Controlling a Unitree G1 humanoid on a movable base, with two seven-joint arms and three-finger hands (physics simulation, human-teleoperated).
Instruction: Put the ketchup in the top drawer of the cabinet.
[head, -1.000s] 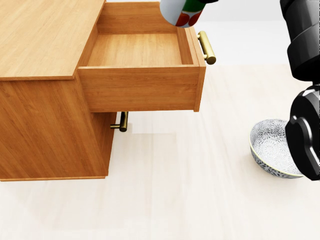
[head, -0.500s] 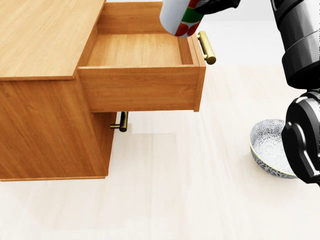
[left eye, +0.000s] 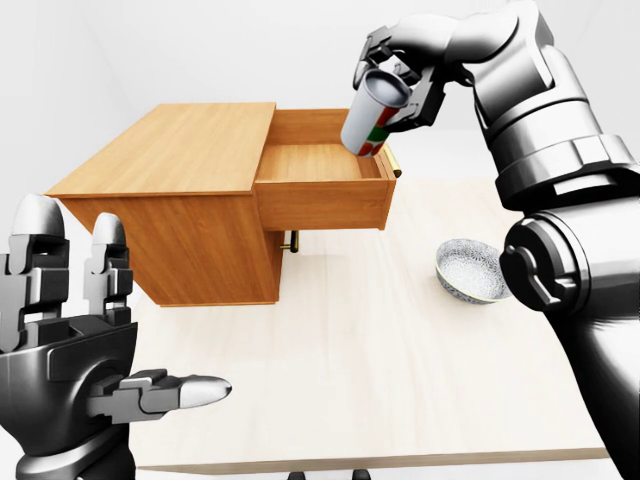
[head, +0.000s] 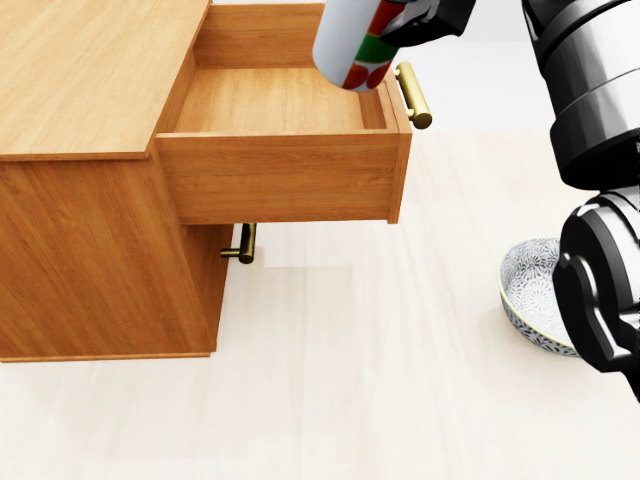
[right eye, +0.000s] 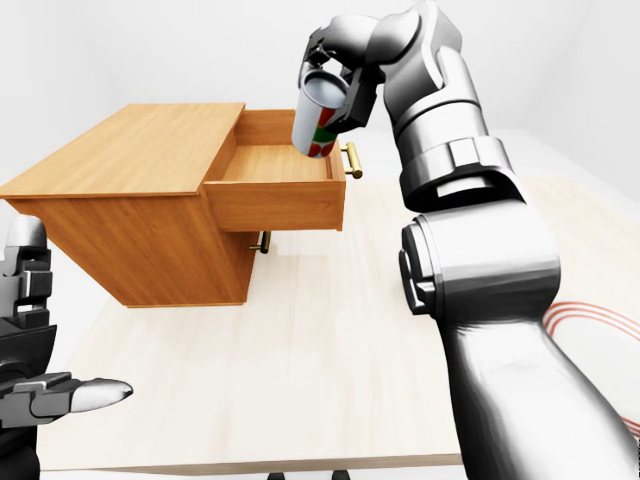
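The right hand (left eye: 400, 72) grips the ketchup bottle (left eye: 372, 118), with its fingers closed round the bottle's upper part. The bottle is tilted, its flat end toward the camera and its red-and-green label end pointing down toward the drawer (head: 275, 150). In the head view the bottle hangs over the drawer's upper right corner, close to the right wall; it is clear of the drawer floor, and contact with the wall cannot be determined.

The drawer is the top one of the wooden cabinet (left eye: 170, 185) and is pulled fully out. Its interior shows bare wood. A brass handle (head: 412, 94) is mounted on the drawer's front panel, at the right in the head view. A second brass handle (head: 245, 243) shows below the open drawer, on the lower drawer front.

The cabinet stands on a pale table (left eye: 380, 370). A patterned bowl (left eye: 470, 270) sits on the table to the right of the cabinet, well apart from it, and is partly covered by the right arm in the head view.

The left hand (left eye: 75, 370) is raised at the lower left of the left-eye view, well apart from the cabinet. Its fingers are extended and spread, and it holds nothing.
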